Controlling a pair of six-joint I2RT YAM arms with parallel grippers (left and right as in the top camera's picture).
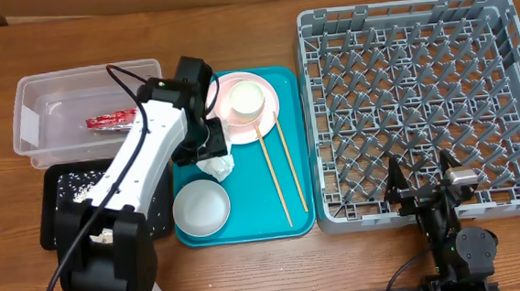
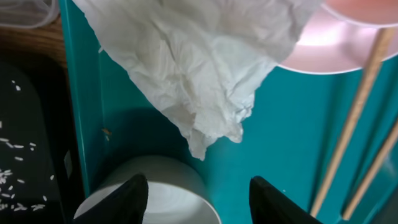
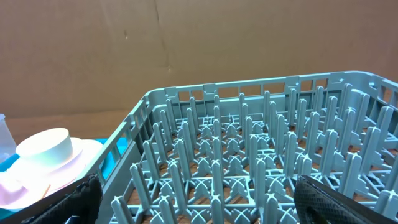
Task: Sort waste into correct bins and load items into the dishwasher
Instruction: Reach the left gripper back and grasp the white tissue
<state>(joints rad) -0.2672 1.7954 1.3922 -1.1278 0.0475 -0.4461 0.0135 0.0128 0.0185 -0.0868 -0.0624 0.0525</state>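
Left gripper (image 2: 198,180): hovering over the teal tray (image 2: 280,137), fingers standing apart and gripping nothing. The napkin (image 2: 199,68) is lying crumpled on the tray just beyond the fingertips, between the plate (image 1: 271,108) and the bowl (image 1: 201,207) (possibly brushing the plate's rim; the arm is blocking the overhead view). A cup (image 1: 247,100) is sitting on the plate. The chopsticks (image 1: 284,162) are lying side by side along the tray's right half. The wrapper (image 1: 111,119) is resting inside the clear tub (image 1: 46,105). Rice (image 1: 84,183) is lying scattered on the black tray (image 1: 57,192). Right gripper (image 1: 422,180): waiting wide open at the near edge of the dish rack (image 1: 422,97), gripping nothing.
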